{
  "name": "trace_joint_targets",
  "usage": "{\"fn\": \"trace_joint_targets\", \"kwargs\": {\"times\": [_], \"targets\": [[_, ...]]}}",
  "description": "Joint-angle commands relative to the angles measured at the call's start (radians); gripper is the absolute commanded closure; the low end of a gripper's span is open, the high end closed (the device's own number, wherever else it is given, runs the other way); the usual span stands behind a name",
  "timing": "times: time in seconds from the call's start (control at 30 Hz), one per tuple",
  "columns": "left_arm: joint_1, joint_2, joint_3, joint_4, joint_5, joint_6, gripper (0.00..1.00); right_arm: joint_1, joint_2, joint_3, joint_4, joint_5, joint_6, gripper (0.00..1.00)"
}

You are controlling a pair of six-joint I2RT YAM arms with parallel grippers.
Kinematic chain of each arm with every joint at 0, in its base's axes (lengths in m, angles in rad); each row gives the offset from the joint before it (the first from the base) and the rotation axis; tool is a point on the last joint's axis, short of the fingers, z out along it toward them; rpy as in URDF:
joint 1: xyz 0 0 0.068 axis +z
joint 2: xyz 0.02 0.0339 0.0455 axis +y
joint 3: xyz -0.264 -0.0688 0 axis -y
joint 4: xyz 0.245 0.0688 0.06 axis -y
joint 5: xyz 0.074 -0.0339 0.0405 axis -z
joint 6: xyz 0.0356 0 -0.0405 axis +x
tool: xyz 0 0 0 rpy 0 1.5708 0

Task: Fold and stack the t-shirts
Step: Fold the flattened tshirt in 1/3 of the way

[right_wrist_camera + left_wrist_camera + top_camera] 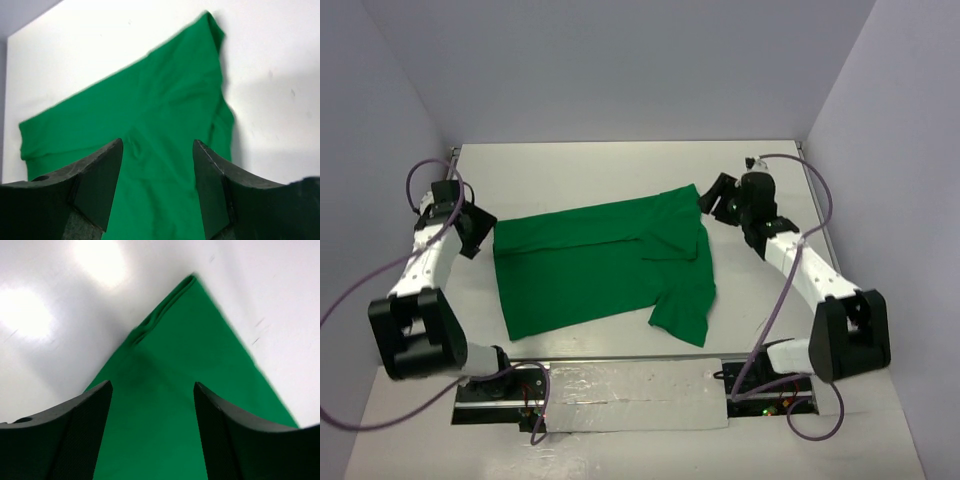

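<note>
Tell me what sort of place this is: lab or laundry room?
Probably a lab test booth, not a home: white table boxed in by plain walls, left arm and right arm mounted at its near edge, one green t-shirt laid out.

White table, lavender walls, glare spots on tabletop.

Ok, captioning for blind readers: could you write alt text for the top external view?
A green t-shirt lies partly folded on a white table, one sleeve sticking out toward the near edge. The left gripper and right gripper flank it at opposite ends, neither holding it.
</note>
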Motion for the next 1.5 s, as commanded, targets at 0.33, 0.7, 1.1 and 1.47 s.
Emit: {"fn": "trace_joint_targets", "kwargs": {"times": [0.33,0.7,1.1,1.47], "targets": [[0.026,0.58,0.437,0.008,0.023,0.038,0.17,-0.033,0.688,0.679,-0.355,0.066,-0.03,0.19],[0.034,0.721,0.498,0.048,0.027,0.082,0.23,-0.05,0.958,0.932,-0.429,-0.032,0.018,0.21],[0.038,0.742,0.52,0.073,0.087,0.09,0.88,-0.021,1.054,0.973,-0.398,-0.059,0.112,0.56],[0.038,0.63,0.487,0.093,0.102,0.124,0.9,-0.021,0.915,0.82,-0.249,0.019,0.155,0.91]]}}
